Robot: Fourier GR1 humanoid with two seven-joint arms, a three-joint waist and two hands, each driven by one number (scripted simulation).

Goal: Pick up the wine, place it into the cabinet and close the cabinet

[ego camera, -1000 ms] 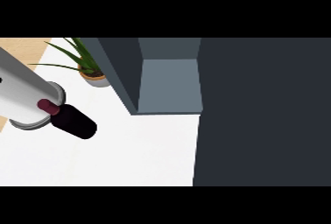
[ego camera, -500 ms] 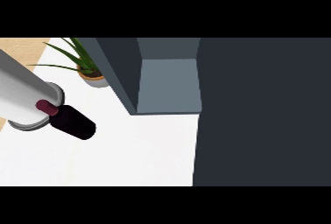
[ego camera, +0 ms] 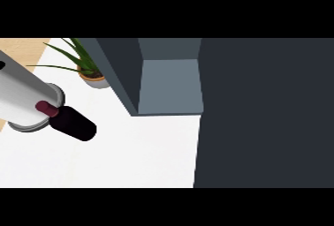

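Observation:
The wine bottle (ego camera: pixel 73 123) stands on the white counter (ego camera: pixel 130 159) at the left. It is dark, with a maroon cap, and is seen from above. To its right rises the dark grey cabinet (ego camera: pixel 117 70), which shows a paler grey-blue inner face (ego camera: pixel 169 84). A wide dark panel (ego camera: pixel 267 114) fills the right side of the view. The bottle stands apart from the cabinet, with bare counter between them. Only the black tip of one hand shows in the head view, at the left edge.
A tall pale grey cylinder (ego camera: pixel 26 97) on a round base stands right behind the bottle at the left edge. A potted green plant (ego camera: pixel 91 75) sits at the back, between the cylinder and the cabinet. Wooden floor (ego camera: pixel 20 48) shows at the top left.
The bottle and the grey cylinder sit very slightly lower and further left in the view than a second ago. The black tip of the hand at the left edge has moved too.

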